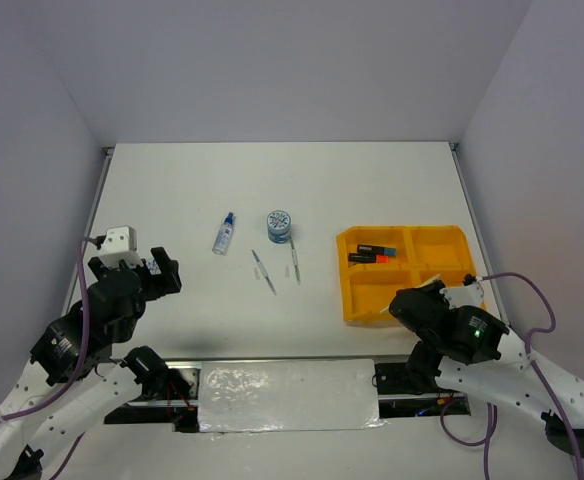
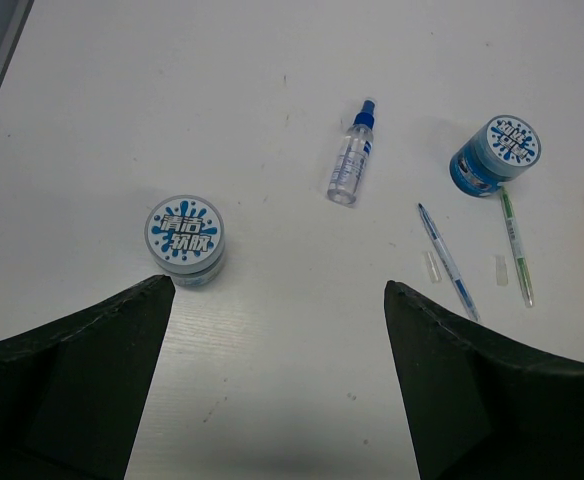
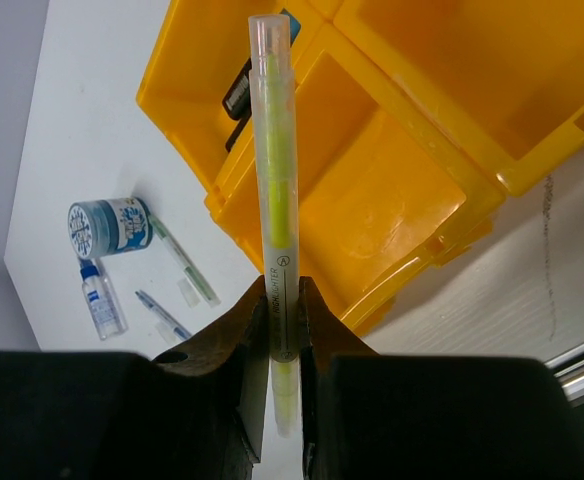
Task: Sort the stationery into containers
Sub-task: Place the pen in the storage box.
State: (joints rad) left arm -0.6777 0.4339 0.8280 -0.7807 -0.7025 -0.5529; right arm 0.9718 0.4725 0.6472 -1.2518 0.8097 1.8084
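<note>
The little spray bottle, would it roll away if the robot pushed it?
Probably yes: the bottle lies on its side and its body looks round. It looks like clear plastic, so likely light. Its smooth sides might slip in a grip.

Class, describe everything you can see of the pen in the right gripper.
The pen is thin, with a clear plastic barrel, a yellow-green core and a clear cap at its far end. The right gripper clamps it low on the barrel between the jaws. It points straight out toward the orange-yellow tray, touching nothing else visible.
</note>
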